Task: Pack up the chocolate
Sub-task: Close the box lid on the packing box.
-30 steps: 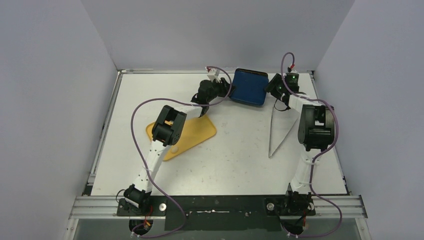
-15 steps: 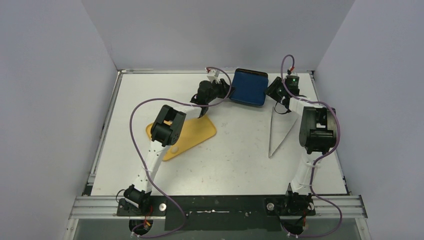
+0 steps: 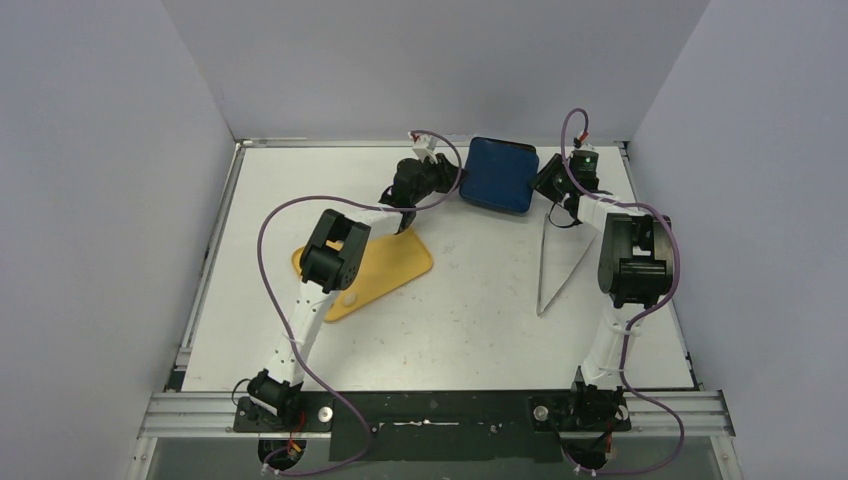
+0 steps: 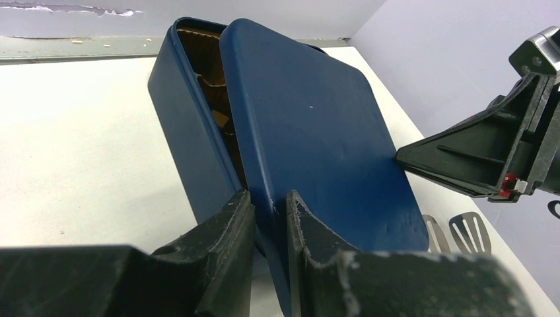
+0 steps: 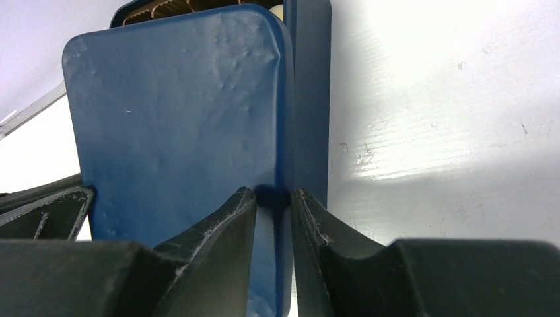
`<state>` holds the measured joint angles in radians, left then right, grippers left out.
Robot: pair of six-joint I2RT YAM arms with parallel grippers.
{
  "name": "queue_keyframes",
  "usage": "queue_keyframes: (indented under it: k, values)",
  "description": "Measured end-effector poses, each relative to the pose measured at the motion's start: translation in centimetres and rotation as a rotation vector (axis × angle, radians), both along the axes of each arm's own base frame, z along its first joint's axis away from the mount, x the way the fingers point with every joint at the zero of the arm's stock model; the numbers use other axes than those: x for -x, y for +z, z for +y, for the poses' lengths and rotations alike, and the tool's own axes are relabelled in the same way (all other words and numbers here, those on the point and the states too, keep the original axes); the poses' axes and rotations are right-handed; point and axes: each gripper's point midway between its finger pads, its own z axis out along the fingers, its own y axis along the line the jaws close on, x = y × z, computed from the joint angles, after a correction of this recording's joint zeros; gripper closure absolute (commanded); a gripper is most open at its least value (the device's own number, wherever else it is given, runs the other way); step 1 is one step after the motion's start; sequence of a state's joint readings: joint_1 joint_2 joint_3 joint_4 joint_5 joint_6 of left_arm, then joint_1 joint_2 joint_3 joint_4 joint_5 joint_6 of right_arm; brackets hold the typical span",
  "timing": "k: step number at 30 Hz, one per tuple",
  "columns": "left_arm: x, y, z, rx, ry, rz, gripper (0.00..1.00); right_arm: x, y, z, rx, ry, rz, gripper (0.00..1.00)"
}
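Chocolate (image 4: 222,119) shows only as slivers. In the left wrist view one caramel-brown bit sits among brown pleated paper (image 4: 205,39), seen through the gap between the dark blue box (image 4: 188,139) and its lid (image 4: 317,132). In the right wrist view a pale speck (image 5: 277,12) peeps past the lid's top corner. How many pieces there are and what shape they have cannot be told.

The box stands at about 1 o'clock on the white table (image 3: 470,310), against the far edge. The lid lies over it, smooth, with rounded corners and a few small dents, and its 9 o'clock side is lifted clear of the box wall.

The left gripper (image 4: 269,218) is clenched on the lid's rim at the box's 9 o'clock side. The right gripper (image 5: 273,205) pinches the opposite rim at 3 o'clock, jaws tight against it.

A yellow tray (image 3: 385,270) lies at 9 o'clock of the table's middle, partly under the left arm. Metal tongs (image 3: 558,265) lie at 3 o'clock, well apart from the tray.
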<state>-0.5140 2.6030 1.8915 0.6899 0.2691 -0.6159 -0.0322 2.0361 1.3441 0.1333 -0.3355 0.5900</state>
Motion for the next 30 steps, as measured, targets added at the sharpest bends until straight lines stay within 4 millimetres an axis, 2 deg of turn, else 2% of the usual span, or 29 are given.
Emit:
queue_keyframes:
  k: [10, 30]
  values:
    - [-0.1, 0.4, 0.0, 0.007, 0.002, -0.006, 0.82, -0.2, 0.3, 0.0, -0.004, -0.002, -0.014, 0.75]
    - [-0.7, 2.7, -0.4, 0.067, 0.006, -0.006, 0.81, -0.7, 1.0, -0.1, -0.043, -0.024, -0.037, 0.75]
